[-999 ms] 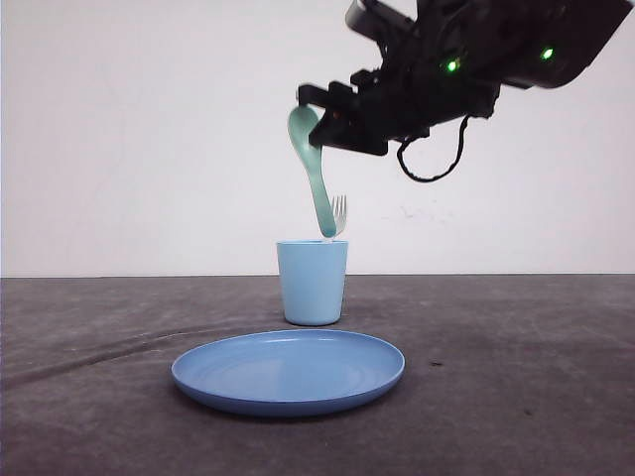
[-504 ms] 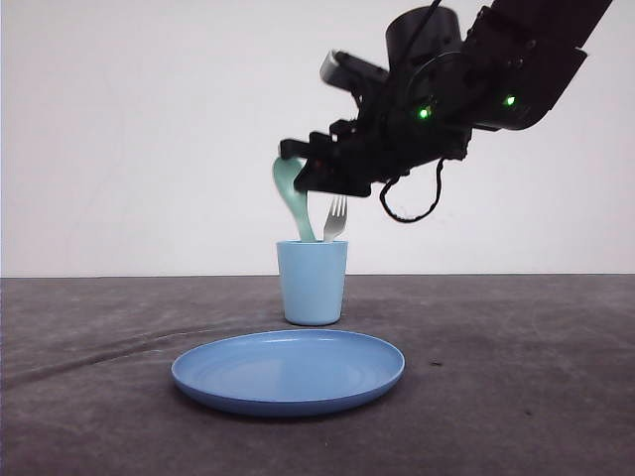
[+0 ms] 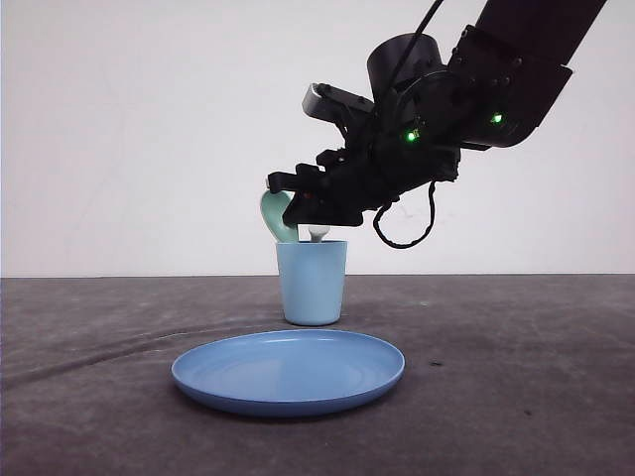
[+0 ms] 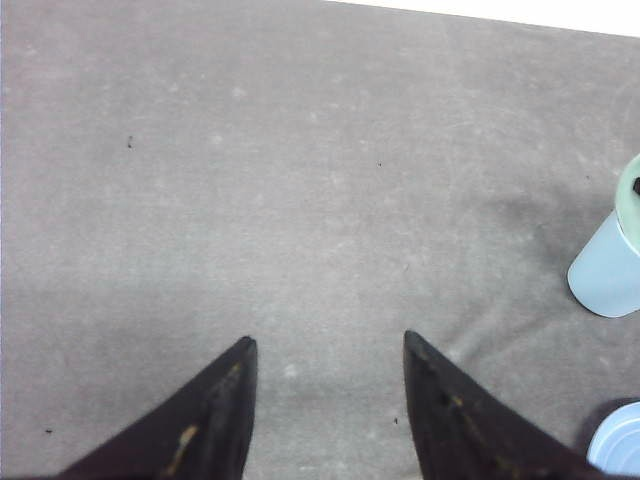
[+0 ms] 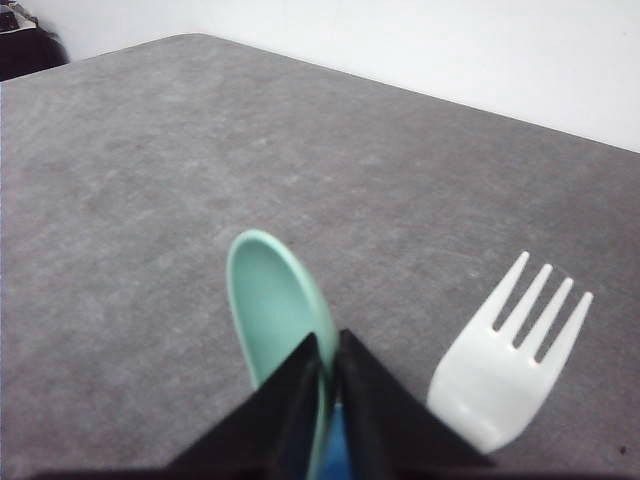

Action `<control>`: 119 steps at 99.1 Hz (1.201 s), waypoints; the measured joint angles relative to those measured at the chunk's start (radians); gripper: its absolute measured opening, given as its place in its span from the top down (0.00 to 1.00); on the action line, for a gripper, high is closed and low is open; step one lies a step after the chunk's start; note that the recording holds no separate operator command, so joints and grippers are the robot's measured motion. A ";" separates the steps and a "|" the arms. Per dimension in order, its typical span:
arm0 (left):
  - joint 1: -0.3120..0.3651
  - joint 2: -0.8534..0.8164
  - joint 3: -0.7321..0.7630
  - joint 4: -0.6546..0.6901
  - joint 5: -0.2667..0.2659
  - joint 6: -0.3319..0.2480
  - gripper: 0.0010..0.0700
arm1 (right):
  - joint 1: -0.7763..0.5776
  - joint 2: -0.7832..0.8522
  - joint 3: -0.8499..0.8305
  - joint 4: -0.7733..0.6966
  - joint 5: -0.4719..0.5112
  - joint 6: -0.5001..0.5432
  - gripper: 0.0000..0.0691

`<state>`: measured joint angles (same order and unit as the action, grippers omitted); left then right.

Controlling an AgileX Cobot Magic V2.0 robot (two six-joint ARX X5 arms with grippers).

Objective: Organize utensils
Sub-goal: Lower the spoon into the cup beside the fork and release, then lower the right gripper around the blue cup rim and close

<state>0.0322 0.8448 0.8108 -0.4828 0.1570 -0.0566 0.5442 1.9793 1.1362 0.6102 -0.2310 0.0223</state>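
The spoon handle is hidden inside the cup, clamped by the right gripper. The fork stands beside it. The spoon has been lowered since earlier. The left gripper is held apart.

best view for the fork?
Right wrist view: the fork shows close up, its four tines clear, beside the spoon that the right tool pinches. Front view shows just a white sliver above the cup, behind the tool.
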 joint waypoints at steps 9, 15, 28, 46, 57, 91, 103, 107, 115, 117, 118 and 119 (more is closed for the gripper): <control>0.000 0.000 0.000 0.000 0.000 0.000 0.62 | 0.000 0.000 0.000 0.000 -0.002 0.000 0.66; 0.000 0.000 0.000 0.000 0.000 0.000 0.62 | 0.000 0.000 0.000 0.000 -0.005 0.000 0.49; 0.000 0.000 0.000 0.000 0.000 0.000 0.62 | 0.000 -0.020 0.000 -0.023 -0.004 0.000 0.33; 0.000 0.000 0.000 0.000 0.000 0.000 0.62 | 0.000 -0.146 0.000 -0.128 -0.005 0.000 0.31; 0.000 0.000 0.000 0.001 0.000 0.000 0.62 | -0.004 -0.242 0.003 -0.252 -0.005 0.000 0.31; 0.000 0.000 0.000 0.000 0.000 0.000 0.62 | -0.075 -0.434 0.005 -0.721 -0.005 0.000 0.31; 0.000 0.000 0.000 0.000 0.000 0.000 0.62 | -0.092 -0.444 -0.003 -0.774 -0.005 0.000 0.31; 0.000 0.000 0.000 0.001 0.000 0.000 0.62 | -0.092 -0.444 -0.012 -0.774 -0.005 0.000 0.31; 0.000 0.000 0.000 0.001 0.000 0.000 0.62 | -0.090 -0.444 -0.037 -0.776 -0.008 0.000 0.30; 0.000 0.000 0.000 0.000 0.000 0.000 0.62 | -0.089 -0.444 -0.045 -0.777 -0.008 0.000 0.30; 0.000 0.000 0.000 0.000 0.000 0.000 0.62 | -0.089 -0.444 -0.048 -0.777 -0.008 0.000 0.30; 0.000 0.000 0.000 0.000 0.000 0.000 0.62 | -0.089 -0.444 -0.051 -0.778 -0.008 0.000 0.29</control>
<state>0.0322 0.8448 0.8108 -0.4824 0.1570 -0.0563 0.4557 1.5352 1.0851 -0.1677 -0.2394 0.0227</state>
